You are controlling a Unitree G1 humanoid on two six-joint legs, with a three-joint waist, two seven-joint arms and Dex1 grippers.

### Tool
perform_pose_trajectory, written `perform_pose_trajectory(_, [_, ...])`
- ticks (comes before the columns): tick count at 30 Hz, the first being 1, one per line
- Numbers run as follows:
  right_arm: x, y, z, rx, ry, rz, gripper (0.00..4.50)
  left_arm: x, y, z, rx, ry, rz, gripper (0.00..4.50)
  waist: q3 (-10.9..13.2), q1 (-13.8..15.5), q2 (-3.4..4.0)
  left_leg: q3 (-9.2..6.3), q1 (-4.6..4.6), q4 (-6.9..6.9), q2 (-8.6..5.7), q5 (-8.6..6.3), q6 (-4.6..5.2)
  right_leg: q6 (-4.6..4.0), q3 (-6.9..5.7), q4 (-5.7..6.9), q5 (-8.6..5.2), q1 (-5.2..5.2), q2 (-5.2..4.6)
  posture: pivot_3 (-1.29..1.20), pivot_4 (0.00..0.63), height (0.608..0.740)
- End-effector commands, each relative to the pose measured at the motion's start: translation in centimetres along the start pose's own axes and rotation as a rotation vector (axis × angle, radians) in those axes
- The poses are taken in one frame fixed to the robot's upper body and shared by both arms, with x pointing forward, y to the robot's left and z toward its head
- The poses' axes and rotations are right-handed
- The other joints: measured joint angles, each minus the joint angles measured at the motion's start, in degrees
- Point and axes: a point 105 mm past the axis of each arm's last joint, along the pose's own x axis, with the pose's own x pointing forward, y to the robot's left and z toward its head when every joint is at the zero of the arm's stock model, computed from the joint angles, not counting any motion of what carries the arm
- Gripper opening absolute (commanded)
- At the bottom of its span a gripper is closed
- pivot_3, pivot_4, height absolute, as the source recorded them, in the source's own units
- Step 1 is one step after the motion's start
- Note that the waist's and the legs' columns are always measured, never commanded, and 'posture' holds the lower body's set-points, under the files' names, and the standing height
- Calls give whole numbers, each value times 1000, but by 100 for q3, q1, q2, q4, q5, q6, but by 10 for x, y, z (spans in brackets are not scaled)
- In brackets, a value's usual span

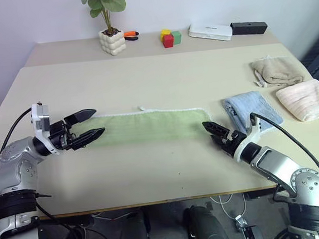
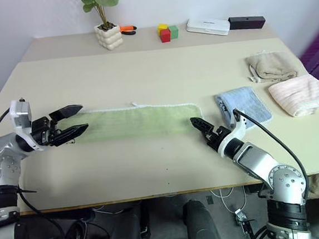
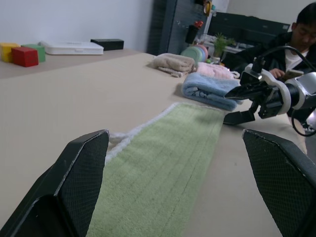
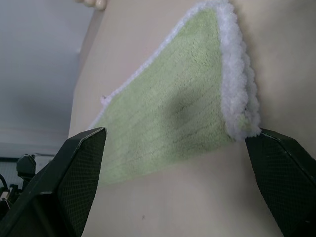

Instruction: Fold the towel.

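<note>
Towel (image 1: 149, 126), light green, folded into a long strip, lies flat on the tabletop (image 1: 144, 76) between left gripper (image 1: 90, 124) and right gripper (image 1: 212, 130), jaws wide open at either end, holding nothing.

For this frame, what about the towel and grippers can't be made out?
- Towel, head views: how many layers it lies in, too flat to tell; any corner mark, too small.
- Towel's left end: covered by the left gripper.
- Right gripper, head views: whether it touches the towel's right end; the fingers overlap its edge.
- Right wrist view: towel's far end, hidden behind the gripper's left finger.
</note>
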Motion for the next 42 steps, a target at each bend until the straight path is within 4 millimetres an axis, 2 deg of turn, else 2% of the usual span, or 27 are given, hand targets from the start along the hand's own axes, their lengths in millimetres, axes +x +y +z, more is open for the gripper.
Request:
perform_pose_trajectory(1, [8, -8, -2, 13, -10, -45, 4500, -4, 0, 13, 66, -22, 15, 4431, 0, -3, 0, 0, 0, 0, 0, 0, 0, 0, 0, 0, 0, 0, 0, 0, 150, 735])
perform_pose_trajectory(4, [16, -11, -2, 19, -28, -64, 4500, -3, -1, 11, 69, -21, 18, 4431, -5, -5, -7, 0, 1, 0, 1, 0, 0, 0, 0, 0, 0, 0, 1, 0, 150, 735])
perform_pose_trajectory(7, [23, -8, 1, 30, -42, -54, 3674, -2, -1, 11, 73, -21, 20, 4500, -8, -4, -12, 1, 1, 0, 2, 0, 0, 0, 0, 0, 0, 0, 1, 0, 150, 735])
perform_pose_trajectory(14, [27, -8, 10, -9, -68, -60, 30, -2, 0, 13, 82, -18, 28, 4500, -16, -8, -24, 2, 1, 0, 2, 0, 0, 0, 0, 0, 0, 0, 1, 0, 150, 735])
perform_pose_trajectory(22, [18, -3, 36, -316, -46, -77, 30, -2, 2, 12, 86, -16, 39, 4500, -15, 38, -24, 3, -3, 2, -6, 0, 0, -1, 0, -3, 0, 2, -9, 0, 150, 735])
perform_pose_trajectory(26, [8, 9, 55, -422, -45, -41, 30, -3, 4, 12, 92, -18, 44, 4500, -14, 17, -22, 2, -3, 0, -6, -1, 2, -1, 0, -4, 0, -1, -6, 0, 150, 735])
perform_pose_trajectory(30, [-1, 13, 62, -532, -13, -38, 30, -3, 5, 12, 94, -21, 48, 4500, -14, 20, -22, 3, -4, 0, -5, -1, 3, -1, 0, -4, 0, -3, -6, 0, 150, 735])
perform_pose_trajectory(33, [-1, 26, 53, -633, 51, -1, 30, -3, 5, 11, 93, -21, 49, 4500, -14, 22, -22, 4, -4, 0, -6, -2, 3, 0, 1, -5, 0, -3, -6, 0, 150, 735])
perform_pose_trajectory(35, [0, 43, 45, -696, 89, 71, 30, -4, 6, 11, 94, -21, 51, 4500, -13, 20, -21, 3, -4, 0, -5, -2, 3, 0, 0, -5, 0, -4, -6, 0, 150, 735])
perform_pose_trajectory(38, [9, 71, 33, -813, 126, 152, 30, -7, 7, 12, 101, -14, 58, 4500, -13, -2, -20, 3, -4, 0, -5, -2, 3, 0, 1, -5, 0, -5, -5, 0, 150, 735])
perform_pose_trajectory(42, [21, 93, 21, -858, 145, 222, 30, -8, 8, 14, 108, -11, 60, 4500, -13, 26, -20, 3, -7, -1, -3, -2, 4, -1, 0, -5, 0, -10, -3, 0, 150, 735])
